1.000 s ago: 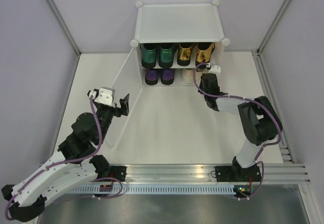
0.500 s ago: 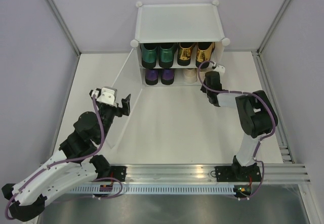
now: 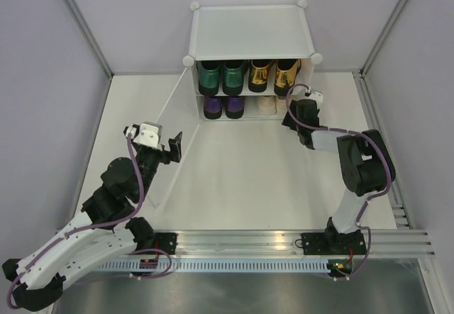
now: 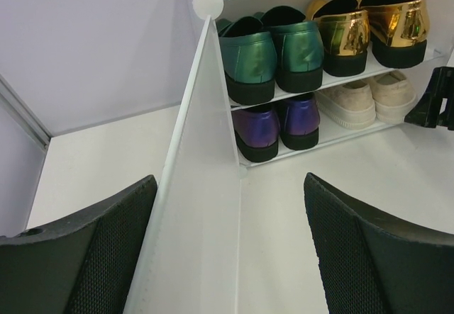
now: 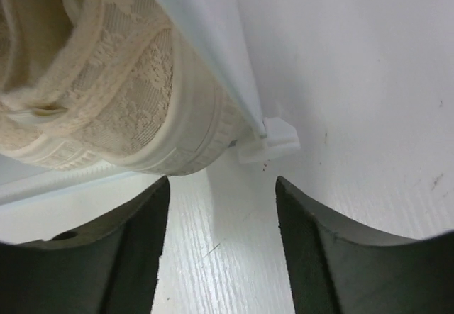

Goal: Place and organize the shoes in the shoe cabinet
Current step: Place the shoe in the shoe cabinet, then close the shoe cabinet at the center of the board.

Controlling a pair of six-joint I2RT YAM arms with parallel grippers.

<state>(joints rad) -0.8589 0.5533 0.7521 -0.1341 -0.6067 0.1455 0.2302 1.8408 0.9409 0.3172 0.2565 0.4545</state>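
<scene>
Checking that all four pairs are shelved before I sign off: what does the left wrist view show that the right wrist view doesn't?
Only left wrist: green loafers and gold loafers on the upper shelf, purple shoes below them, and the open door panel. Only right wrist: a small white clip at the cabinet wall's bottom edge. Both: the beige sneakers on the lower shelf, though the right wrist shows one close up and only part of the other.
</scene>
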